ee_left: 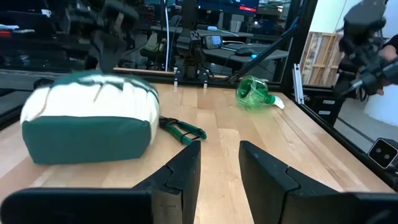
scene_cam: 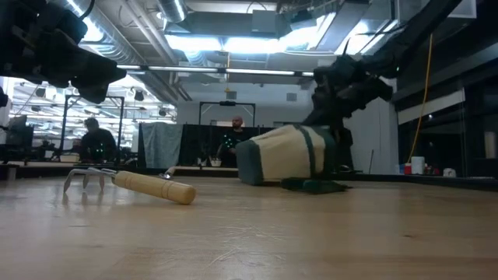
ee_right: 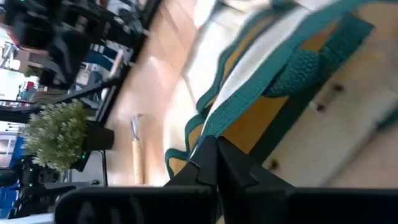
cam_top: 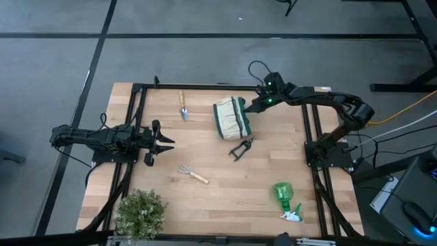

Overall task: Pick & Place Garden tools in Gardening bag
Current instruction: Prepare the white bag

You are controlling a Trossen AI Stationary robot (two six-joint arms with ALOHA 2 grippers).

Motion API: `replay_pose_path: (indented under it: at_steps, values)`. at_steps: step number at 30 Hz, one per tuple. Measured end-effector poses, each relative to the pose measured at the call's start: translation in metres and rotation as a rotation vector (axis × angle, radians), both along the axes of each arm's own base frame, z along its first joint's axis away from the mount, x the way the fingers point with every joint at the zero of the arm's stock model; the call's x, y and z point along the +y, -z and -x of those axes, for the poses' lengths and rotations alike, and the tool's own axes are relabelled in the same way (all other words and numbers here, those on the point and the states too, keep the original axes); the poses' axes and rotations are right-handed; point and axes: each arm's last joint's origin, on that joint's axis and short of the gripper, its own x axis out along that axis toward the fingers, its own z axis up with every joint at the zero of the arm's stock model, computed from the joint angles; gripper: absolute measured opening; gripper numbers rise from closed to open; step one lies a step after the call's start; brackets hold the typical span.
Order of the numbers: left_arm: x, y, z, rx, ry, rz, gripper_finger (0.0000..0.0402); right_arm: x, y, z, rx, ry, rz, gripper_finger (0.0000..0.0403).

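At far middle of table, right gripper (cam_top: 254, 106) pinches rim of gardening bag (cam_top: 231, 118), lying on side. Lift slow, stand bag up. Left gripper (cam_top: 166, 141) spread, waits left.

Grey floor (cam_top: 205, 58), ceiling strip lights (scene_cam: 233, 43), seated person (scene_cam: 97, 140) behind table.

The gardening bag (ee_left: 87, 121) lies at frame left on the desk (ee_left: 249, 143), shears (ee_left: 181, 130) beside it, spray bottle (ee_left: 254, 93) upper centre; left tool (ee_left: 219, 171) open below.
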Motion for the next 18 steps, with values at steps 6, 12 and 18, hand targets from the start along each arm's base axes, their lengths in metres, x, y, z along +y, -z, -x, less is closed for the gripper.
replay_pose_path:
  at_steps: [6, 12, 18]
  values:
    - [0.000, 0.000, 0.000, 0.000, -0.003, 0.000, 0.0106, -0.003, -0.046, 0.010, -0.016, -0.034, 0.132, 0.0001]
    - [0.000, 0.000, 0.000, 0.000, -0.004, 0.000, 0.0106, 0.000, -0.092, 0.020, 0.241, -0.079, 0.366, 0.0000]
    - [0.000, 0.000, 0.000, 0.000, -0.004, 0.000, 0.0106, 0.005, -0.113, 0.021, 0.379, -0.102, 0.486, 0.0000]
